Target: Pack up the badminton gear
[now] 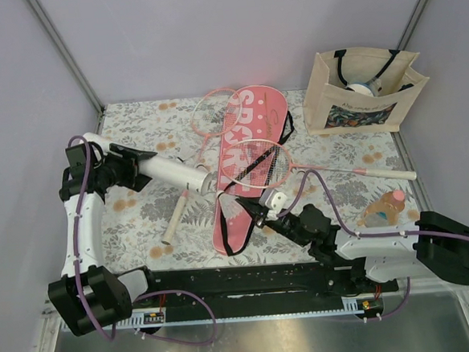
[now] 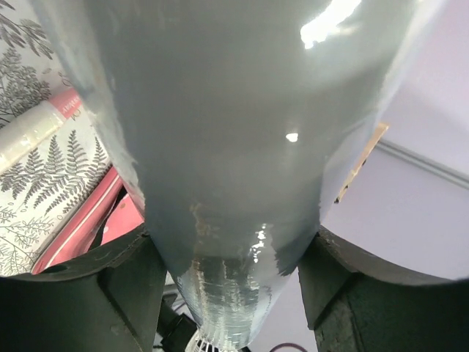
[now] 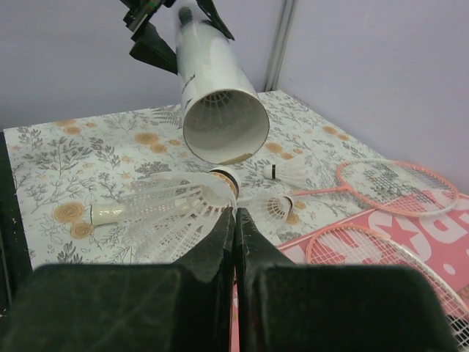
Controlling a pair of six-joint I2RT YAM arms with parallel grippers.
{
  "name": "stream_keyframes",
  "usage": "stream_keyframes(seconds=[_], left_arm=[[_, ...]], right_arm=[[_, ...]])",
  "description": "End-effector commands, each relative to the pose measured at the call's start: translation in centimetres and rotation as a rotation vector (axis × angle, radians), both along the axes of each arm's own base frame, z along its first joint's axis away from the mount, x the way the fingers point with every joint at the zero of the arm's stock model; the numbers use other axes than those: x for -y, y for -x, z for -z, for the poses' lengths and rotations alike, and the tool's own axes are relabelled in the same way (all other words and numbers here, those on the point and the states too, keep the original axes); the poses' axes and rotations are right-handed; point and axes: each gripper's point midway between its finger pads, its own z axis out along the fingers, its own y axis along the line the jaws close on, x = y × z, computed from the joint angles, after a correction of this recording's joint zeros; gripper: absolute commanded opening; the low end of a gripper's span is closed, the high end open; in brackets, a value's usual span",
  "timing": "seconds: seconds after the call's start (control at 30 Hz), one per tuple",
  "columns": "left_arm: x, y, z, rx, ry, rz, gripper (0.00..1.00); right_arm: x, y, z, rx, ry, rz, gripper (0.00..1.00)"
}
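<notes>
My left gripper is shut on the white tube, holding it tilted above the table with its open mouth pointing right. In the left wrist view the tube sits between both fingers. My right gripper is shut, pinching the skirt edge of a white shuttlecock just in front of the tube's mouth. The pink cover lettered "SPORT" lies mid-table with one pink racket on it. The other racket lies to its left.
Two more shuttlecocks lie on the floral cloth under the tube's mouth. A beige tote bag stands at the back right. A small peach bottle lies near the right arm. A racket handle lies below the tube.
</notes>
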Motion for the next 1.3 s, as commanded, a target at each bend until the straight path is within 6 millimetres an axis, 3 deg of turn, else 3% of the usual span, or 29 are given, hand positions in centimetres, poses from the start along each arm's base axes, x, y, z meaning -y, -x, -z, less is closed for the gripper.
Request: stream_keyframes(seconds=[0.0, 0.47, 0.53, 0.67, 0.8, 1.0, 1.13, 1.27], left_arm=[[1.6, 0.0, -1.6, 0.116, 0.033, 0.151, 0.43], [3.5, 1.6, -1.9, 0.13, 0.138, 0.221, 0.43], [3.7, 1.8, -2.0, 0.13, 0.145, 0.222, 0.43], [3.9, 2.1, -2.0, 0.116, 0.173, 0.219, 0.43], [4.0, 2.2, -2.1, 0.111, 0.185, 0.22, 0.43], [3.9, 2.0, -2.3, 0.119, 0.177, 0.211, 0.43], [3.8, 1.8, -2.9, 0.136, 0.155, 0.212, 0.43], [3.9, 1.8, -2.6, 0.124, 0.169, 0.218, 0.43]], right_arm=[[-1.7, 0.7, -2.8, 0.092, 0.02, -0.065, 0.0], [-5.5, -1.5, -6.1, 0.156, -0.095, -0.025, 0.0], [-5.3, -2.5, -6.0, 0.149, -0.111, 0.029, 0.08], [-5.2, -3.3, -5.5, 0.142, -0.131, 0.078, 0.1], [-4.8, -3.6, -4.7, 0.117, -0.143, 0.104, 0.37], [-3.7, -3.3, -4.7, 0.073, -0.179, 0.106, 0.59], [-3.2, -2.5, -4.0, -0.047, -0.152, 0.092, 0.69], [-2.4, -2.1, -3.9, -0.117, -0.182, 0.09, 0.71]])
